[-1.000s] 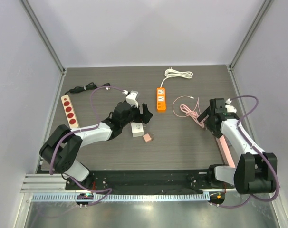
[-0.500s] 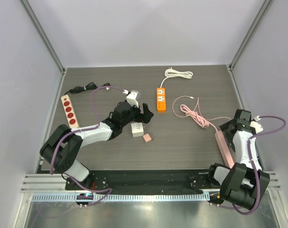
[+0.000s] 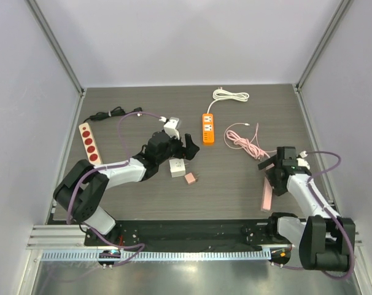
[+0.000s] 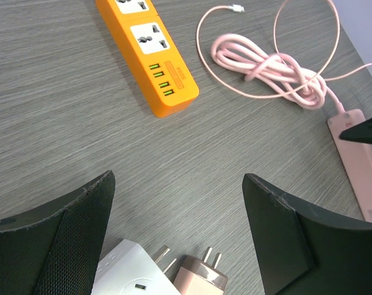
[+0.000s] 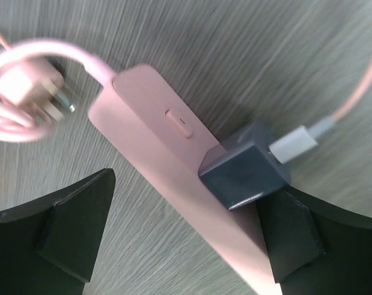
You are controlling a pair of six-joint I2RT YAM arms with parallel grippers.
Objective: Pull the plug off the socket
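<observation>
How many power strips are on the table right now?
3: red strip along the left edge, orange strip at centre back, pink strip at the right front.

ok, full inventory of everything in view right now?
orange strip: 1, orange, far centre
pink strip: 1, pink, near right
charger block: 1, dark grey, plugged into pink strip
USB plug: 1, white, in charger block
pink cord: 1, pink, coiled beyond pink strip
white cord: 1, white, coiled, far edge
beige strip: 1, beige with red sockets, far left
black cord: 1, black, beyond beige strip
white adapter: 1, white, centre
pink adapter: 1, pink, beside white adapter
left hand: 1, black, open above the adapters
right hand: 1, black, open astride pink strip
</observation>
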